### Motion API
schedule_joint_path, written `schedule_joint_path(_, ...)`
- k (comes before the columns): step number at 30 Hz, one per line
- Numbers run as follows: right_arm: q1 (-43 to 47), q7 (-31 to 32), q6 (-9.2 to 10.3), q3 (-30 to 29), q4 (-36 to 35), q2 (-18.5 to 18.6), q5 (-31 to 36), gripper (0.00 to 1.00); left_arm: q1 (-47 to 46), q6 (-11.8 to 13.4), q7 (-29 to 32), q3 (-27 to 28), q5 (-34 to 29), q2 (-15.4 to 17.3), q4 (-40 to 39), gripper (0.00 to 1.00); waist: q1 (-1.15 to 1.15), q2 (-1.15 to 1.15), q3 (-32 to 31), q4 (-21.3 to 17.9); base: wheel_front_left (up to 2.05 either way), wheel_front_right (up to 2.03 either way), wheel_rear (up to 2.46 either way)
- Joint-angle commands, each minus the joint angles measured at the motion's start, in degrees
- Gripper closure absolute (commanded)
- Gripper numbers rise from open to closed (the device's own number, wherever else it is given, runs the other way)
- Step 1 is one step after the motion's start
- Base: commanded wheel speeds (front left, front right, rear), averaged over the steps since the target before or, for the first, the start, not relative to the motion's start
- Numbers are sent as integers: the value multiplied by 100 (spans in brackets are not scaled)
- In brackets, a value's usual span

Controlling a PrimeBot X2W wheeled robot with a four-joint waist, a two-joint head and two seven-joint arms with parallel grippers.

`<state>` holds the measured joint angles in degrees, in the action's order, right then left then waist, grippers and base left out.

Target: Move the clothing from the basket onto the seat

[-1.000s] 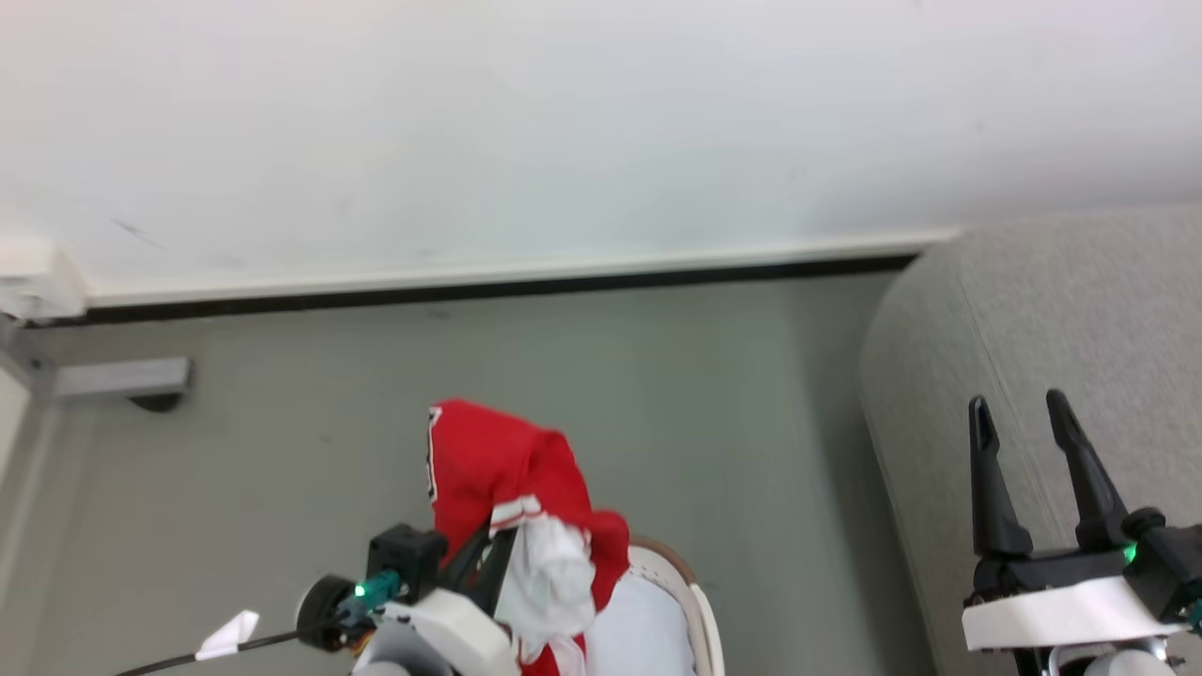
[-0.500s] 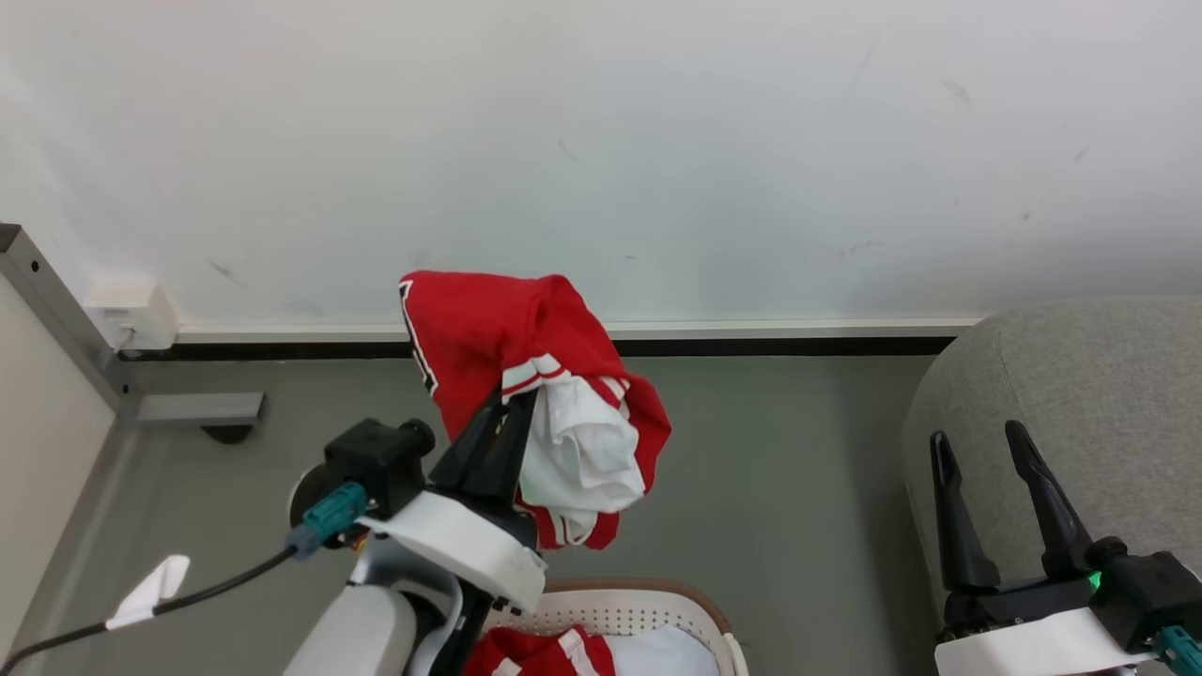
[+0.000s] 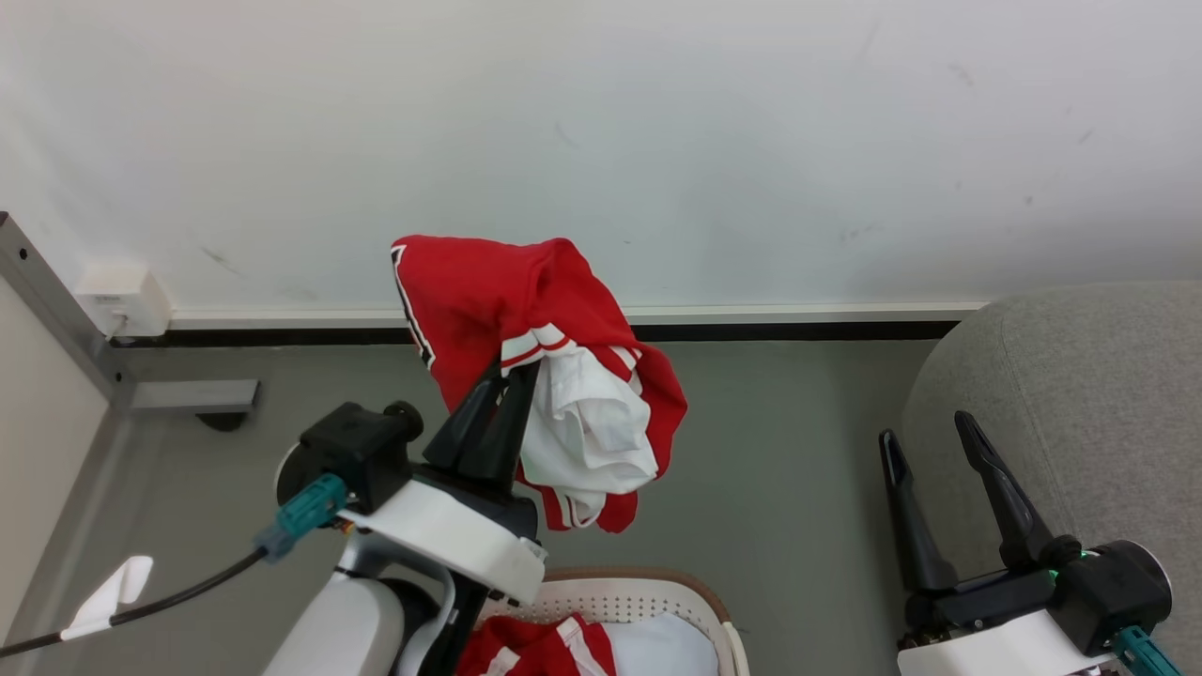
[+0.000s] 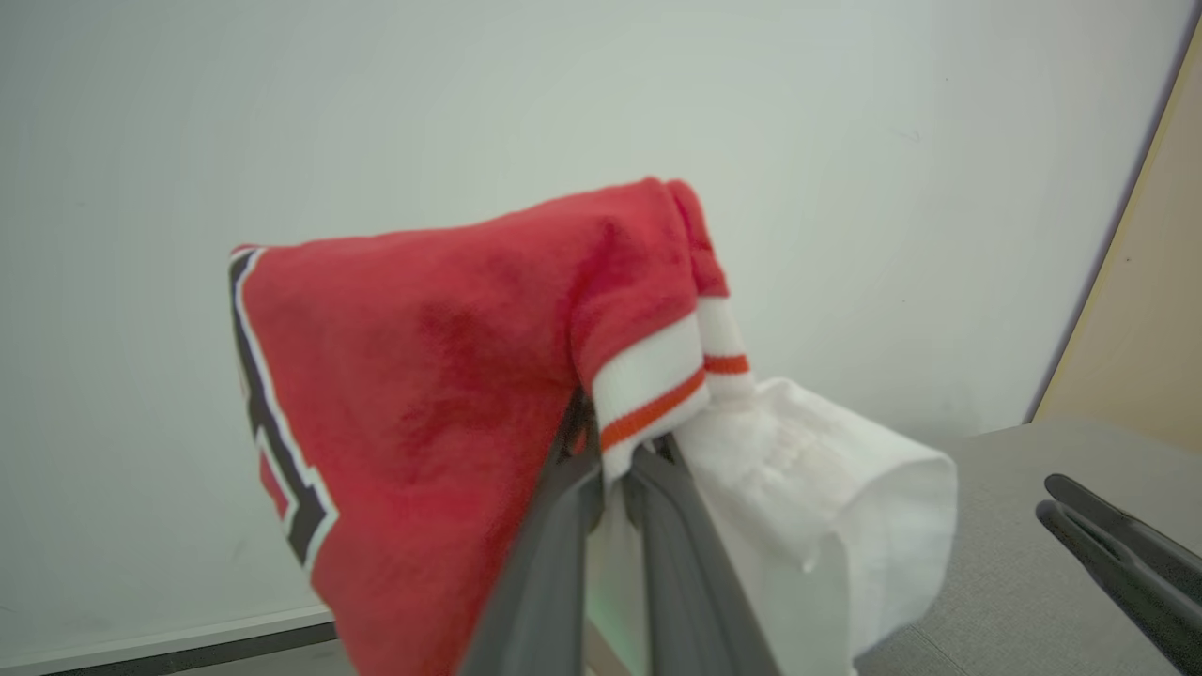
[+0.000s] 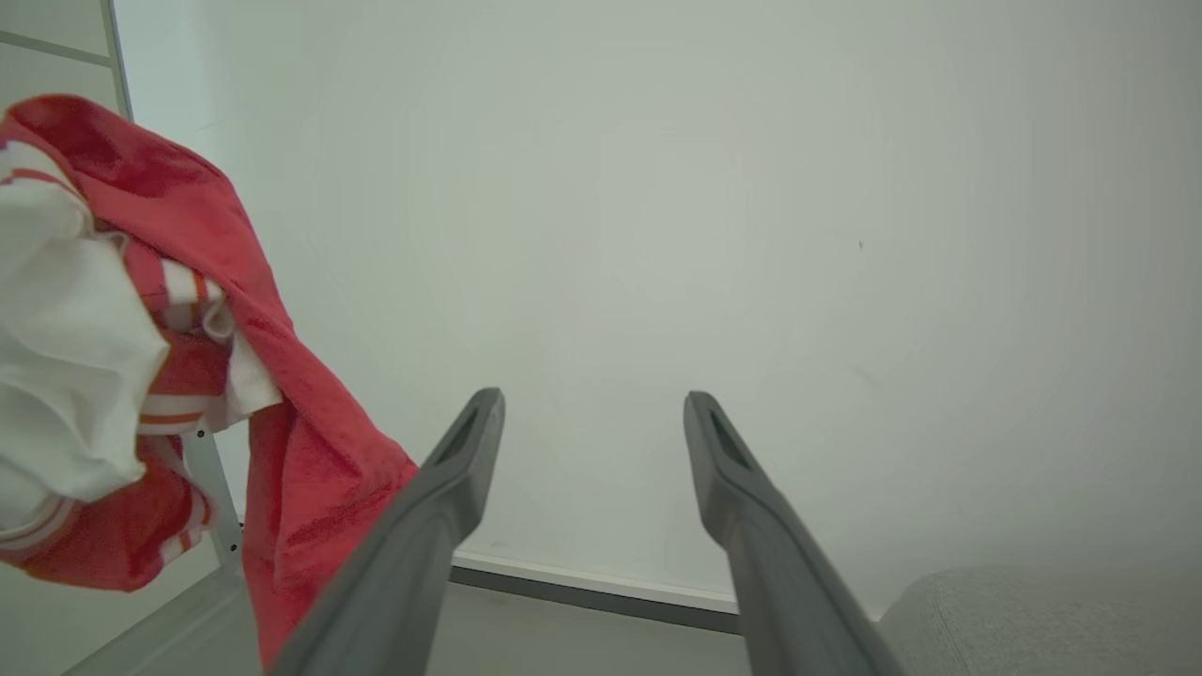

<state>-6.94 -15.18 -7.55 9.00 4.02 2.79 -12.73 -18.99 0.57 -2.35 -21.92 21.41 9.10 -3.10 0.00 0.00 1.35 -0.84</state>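
My left gripper [image 3: 512, 373] is shut on a red and white piece of clothing [image 3: 526, 319] and holds it up in the air, above and behind the basket [image 3: 657, 596]. The garment [image 4: 451, 376] drapes over the shut fingers [image 4: 549, 554] in the left wrist view. More red clothing [image 3: 531, 648] lies inside the basket beside a pale cloth [image 3: 662, 648]. My right gripper [image 3: 925, 427] is open and empty, in front of the grey seat [image 3: 1089, 394]. In the right wrist view the hanging clothing [image 5: 122, 310] sits to the left of the open gripper [image 5: 592, 404].
A white wall [image 3: 657, 141] with a dark baseboard [image 3: 798, 330] runs behind everything. A metal frame leg [image 3: 188, 396] and a wall socket [image 3: 117, 296] stand at the left. Grey floor [image 3: 779, 441] separates the basket from the seat.
The head camera has tilted, shifting the whole picture. My left gripper has lifted the clothing higher, clear of the basket. The right gripper stays open.
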Motion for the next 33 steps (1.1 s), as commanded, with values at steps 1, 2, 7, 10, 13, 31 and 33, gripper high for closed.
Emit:
schedule_joint_path(1,-72,5,12,38,-28,19,49,0,-13,-3,-4,10,24,37,-41,100,0,0,9,1,0,0,0)
schedule_joint_path(2,-88,5,12,71,-35,19,61,0,-30,-1,1,10,23,45,-56,100,0,0,22,-3,0,0,0)
schedule_joint_path(7,-125,5,12,358,3,16,160,0,-52,-35,57,-59,41,44,-59,100,0,0,31,34,0,0,0)
schedule_joint_path(10,-220,5,12,607,69,21,194,0,-46,-50,73,-128,59,16,-49,100,0,0,26,80,0,0,0)
schedule_joint_path(13,-342,5,12,849,186,116,167,0,-65,-90,92,-229,56,-24,-37,100,0,0,10,183,0,0,0)
schedule_joint_path(31,-1481,12,13,2385,1973,585,-277,0,292,-434,172,-1541,-16,-416,40,100,0,0,-444,1252,0,0,0)
schedule_joint_path(33,-1539,11,13,2421,2193,548,-311,0,339,-443,172,-1674,13,-447,59,100,0,0,-503,1377,0,0,0)
